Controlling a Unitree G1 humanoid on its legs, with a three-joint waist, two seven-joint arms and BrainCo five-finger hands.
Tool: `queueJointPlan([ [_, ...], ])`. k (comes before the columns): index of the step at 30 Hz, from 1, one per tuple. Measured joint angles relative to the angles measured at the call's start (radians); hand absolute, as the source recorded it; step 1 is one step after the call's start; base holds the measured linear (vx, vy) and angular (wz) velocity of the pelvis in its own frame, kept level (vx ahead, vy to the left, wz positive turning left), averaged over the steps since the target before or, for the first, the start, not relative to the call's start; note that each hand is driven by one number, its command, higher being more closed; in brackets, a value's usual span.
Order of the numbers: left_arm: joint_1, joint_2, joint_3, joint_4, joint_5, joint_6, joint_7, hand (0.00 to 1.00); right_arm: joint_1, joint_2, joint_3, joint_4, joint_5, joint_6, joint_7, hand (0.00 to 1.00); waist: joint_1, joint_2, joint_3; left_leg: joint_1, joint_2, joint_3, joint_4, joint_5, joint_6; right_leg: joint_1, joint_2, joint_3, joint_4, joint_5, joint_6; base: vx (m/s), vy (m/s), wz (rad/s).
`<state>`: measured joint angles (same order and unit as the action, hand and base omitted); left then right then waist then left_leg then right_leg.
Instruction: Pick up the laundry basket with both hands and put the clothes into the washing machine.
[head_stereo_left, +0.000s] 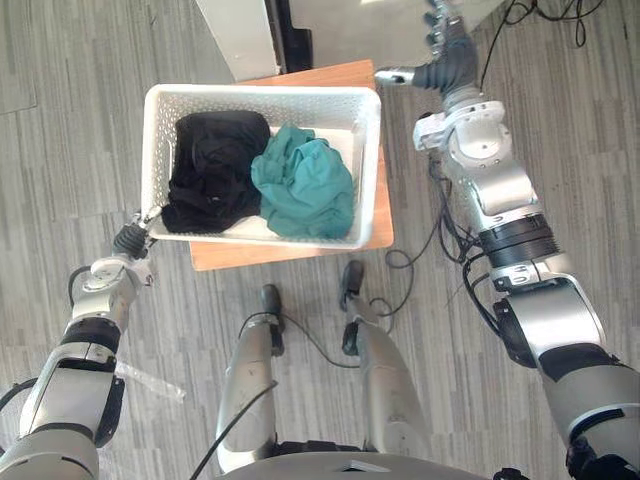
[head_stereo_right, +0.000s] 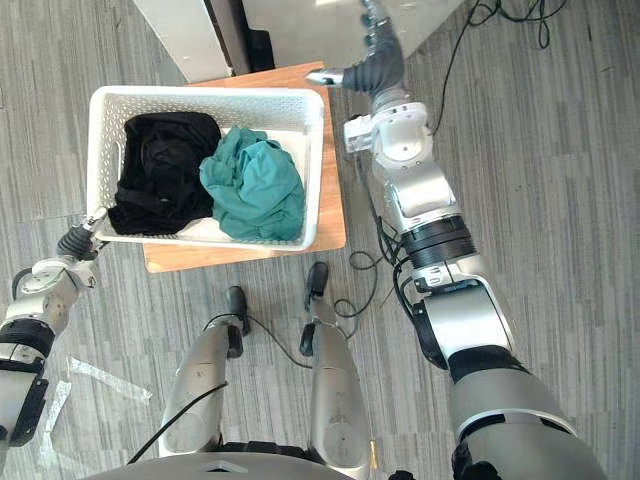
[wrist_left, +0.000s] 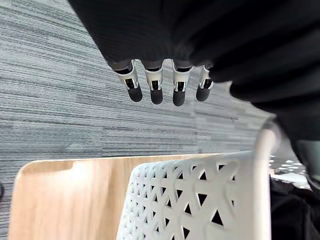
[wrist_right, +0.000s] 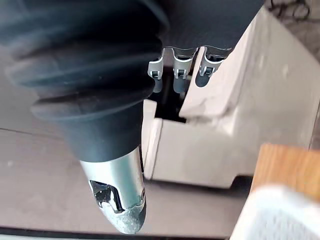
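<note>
A white perforated laundry basket (head_stereo_left: 260, 93) stands on a small wooden table (head_stereo_left: 290, 252). Inside it a black garment (head_stereo_left: 215, 165) lies on the left and a teal garment (head_stereo_left: 305, 185) on the right. My left hand (head_stereo_left: 130, 240) is at the basket's near left corner, just outside the rim; in its wrist view the fingers (wrist_left: 155, 85) hang relaxed over the floor and hold nothing. My right hand (head_stereo_left: 445, 55) is raised past the basket's far right corner, open, with its thumb (wrist_right: 117, 200) straight, close to the washing machine (head_stereo_left: 250, 30).
The washing machine's white body with a dark gap (wrist_right: 170, 102) stands right behind the table's far edge. Grey striped floor (head_stereo_left: 80, 120) surrounds the table. Black cables (head_stereo_left: 540, 15) lie at the far right.
</note>
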<state>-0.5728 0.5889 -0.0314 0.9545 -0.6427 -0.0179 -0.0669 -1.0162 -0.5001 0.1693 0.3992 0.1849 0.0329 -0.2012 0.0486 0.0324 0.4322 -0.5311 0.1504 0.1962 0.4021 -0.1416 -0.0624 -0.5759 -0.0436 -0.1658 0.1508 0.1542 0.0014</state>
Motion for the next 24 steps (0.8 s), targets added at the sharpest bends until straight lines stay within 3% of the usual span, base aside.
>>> queueJointPlan([
  [5, -0.036, -0.047, 0.153, -0.001, 0.000, 0.012, 0.036, 0.00, -0.001, 0.029, -0.150, 0.010, -0.074, 0.039, -0.022, 0.00, -0.001, -0.005, -0.001, -0.024, 0.014, -0.004, 0.013, 0.001, -0.003, -0.005, 0.014, -0.006, -0.026, 0.018, -0.005, -0.01, -0.034, -0.02],
  [9, -0.046, -0.059, 0.190, -0.003, -0.002, 0.012, 0.041, 0.00, -0.007, 0.037, -0.186, 0.031, -0.070, 0.041, -0.018, 0.00, -0.010, -0.006, -0.001, -0.029, 0.014, -0.004, 0.015, 0.002, -0.003, -0.011, 0.015, -0.005, -0.026, 0.020, -0.004, 0.00, 0.000, 0.00],
  [18, -0.037, -0.056, 0.136, -0.051, -0.005, 0.006, 0.040, 0.00, 0.075, 0.036, -0.165, 0.142, 0.014, 0.044, 0.116, 0.00, -0.014, -0.017, -0.002, -0.032, 0.020, -0.001, 0.042, -0.010, 0.000, 0.000, 0.022, 0.007, -0.047, 0.037, 0.006, 0.01, -0.005, -0.04],
  [24, -0.030, -0.020, 0.029, -0.081, -0.025, -0.009, 0.033, 0.00, 0.115, 0.006, -0.031, 0.253, 0.129, 0.064, 0.243, 0.00, -0.009, -0.024, -0.004, -0.055, 0.041, 0.004, 0.095, -0.037, 0.003, 0.017, 0.040, 0.015, -0.091, 0.060, 0.010, -0.02, -0.001, -0.09],
])
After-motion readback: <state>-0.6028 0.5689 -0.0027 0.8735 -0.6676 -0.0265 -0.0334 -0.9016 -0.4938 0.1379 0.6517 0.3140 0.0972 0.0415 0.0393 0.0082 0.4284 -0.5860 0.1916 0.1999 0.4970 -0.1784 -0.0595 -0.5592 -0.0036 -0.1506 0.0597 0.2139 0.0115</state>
